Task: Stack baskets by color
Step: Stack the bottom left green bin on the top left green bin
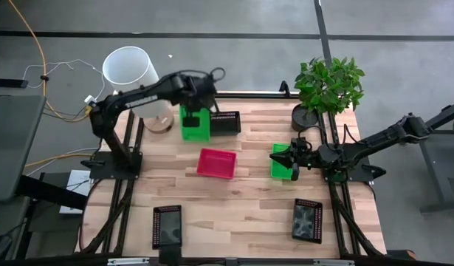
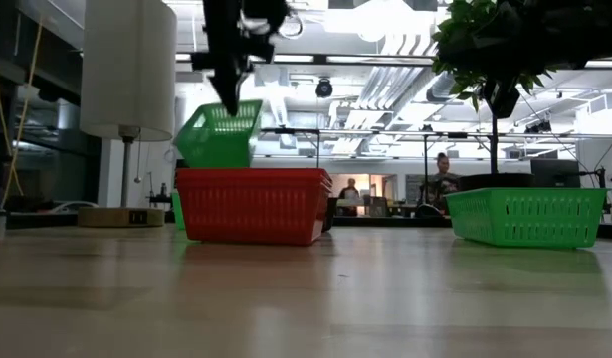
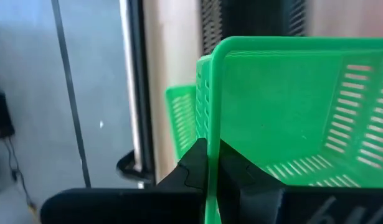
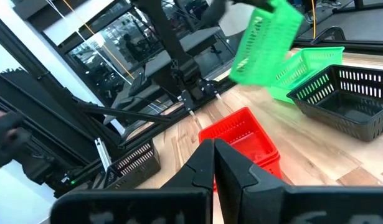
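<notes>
A green basket (image 1: 195,123) hangs tilted in the air, up off the table (image 1: 241,207). The left gripper (image 3: 211,165) is pinched tight on its rim. Right under it, another green basket (image 4: 303,68) sits on the wood, next to a black basket (image 1: 225,122).

The pink basket (image 1: 216,163) sits in the middle of the table. The held green basket is behind it, toward the far edge, near the tall white cylinder (image 1: 131,74). A third green basket (image 1: 283,162) lies flat to the right of the pink basket. The right gripper (image 1: 294,157) is over it, with its fingers squeezed together and nothing in them.

Two more black baskets lie nearer the front than the pink one, one to its left (image 1: 167,225) and one to its right (image 1: 306,219). A plant pot (image 1: 304,117) stands at the far right corner.
</notes>
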